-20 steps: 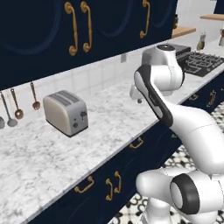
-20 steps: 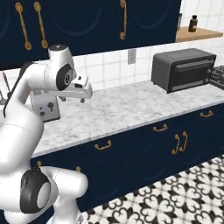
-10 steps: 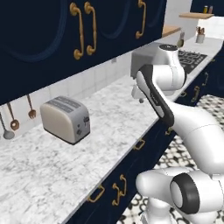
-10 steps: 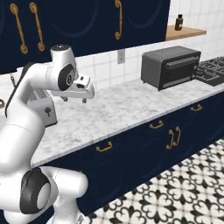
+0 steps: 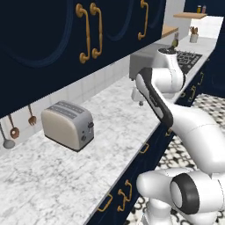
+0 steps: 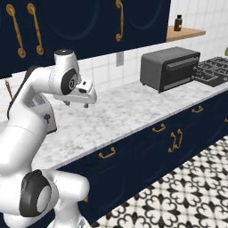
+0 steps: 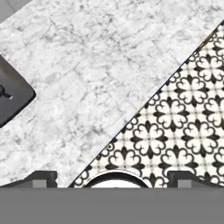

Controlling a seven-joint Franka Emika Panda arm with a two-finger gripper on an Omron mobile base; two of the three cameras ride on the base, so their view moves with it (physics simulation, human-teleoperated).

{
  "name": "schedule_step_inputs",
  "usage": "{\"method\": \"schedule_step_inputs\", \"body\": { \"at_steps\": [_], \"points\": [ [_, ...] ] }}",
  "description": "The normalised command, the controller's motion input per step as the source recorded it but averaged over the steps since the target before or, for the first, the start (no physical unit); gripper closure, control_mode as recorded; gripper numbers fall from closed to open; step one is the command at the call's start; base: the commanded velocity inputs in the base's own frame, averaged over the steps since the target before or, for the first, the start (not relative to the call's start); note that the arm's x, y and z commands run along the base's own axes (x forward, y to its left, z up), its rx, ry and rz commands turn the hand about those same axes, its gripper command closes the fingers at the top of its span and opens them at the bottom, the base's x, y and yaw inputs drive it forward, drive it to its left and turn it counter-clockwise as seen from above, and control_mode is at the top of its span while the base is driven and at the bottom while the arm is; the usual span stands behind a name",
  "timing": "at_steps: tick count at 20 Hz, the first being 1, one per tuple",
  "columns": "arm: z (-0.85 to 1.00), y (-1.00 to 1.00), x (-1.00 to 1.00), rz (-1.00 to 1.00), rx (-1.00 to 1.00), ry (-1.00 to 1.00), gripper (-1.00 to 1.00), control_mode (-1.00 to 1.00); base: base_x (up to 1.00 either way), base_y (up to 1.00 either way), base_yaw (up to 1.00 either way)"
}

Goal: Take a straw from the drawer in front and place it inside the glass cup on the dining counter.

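Observation:
My gripper (image 6: 76, 104) hangs open over the marble worktop (image 6: 124, 109) backed by white tiles, with nothing between its fingers. The left base view shows it (image 5: 139, 101) above the worktop's front half. Seen from the hand, the two fingertips (image 7: 41, 176) stand wide apart over the worktop's front edge (image 7: 131, 120). Navy cabinet fronts (image 6: 147, 147) with brass handles run below the worktop, all shut; I cannot tell which is the drawer. The straw, the glass cup and the dining counter are out of view.
A silver toaster (image 5: 68, 125) stands to the arm's left and a dark toaster oven (image 6: 169, 69) to its right, with a stove (image 6: 213, 69) beyond. Navy wall cabinets (image 5: 88, 26) hang above. Patterned floor tiles (image 7: 183, 122) lie in front of the cabinets.
The whole picture has shifted in both base views, so the base has moved along the worktop. The arm keeps its pose and the gripper stays open.

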Motion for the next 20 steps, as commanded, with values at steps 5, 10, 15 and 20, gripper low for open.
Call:
{"method": "schedule_step_inputs", "body": {
  "at_steps": [5, 10, 15, 20],
  "points": [
    [-1.0, -0.89, 0.0, -0.02, 0.51, -0.07, -1.0, -1.0, 0.0, 0.0, 0.0],
    [-0.99, -1.0, 0.0, 0.0, 0.66, 0.0, -1.0, -1.0, 0.0, 0.0, 0.0],
    [-0.85, -0.83, 0.0, 0.0, 0.54, 0.06, -1.0, -1.0, 0.0, 0.0, 0.0],
    [-0.11, -0.08, 0.0, -0.02, 0.11, 0.0, -1.0, -1.0, 0.0, 0.0, 0.0]
  ]
}}
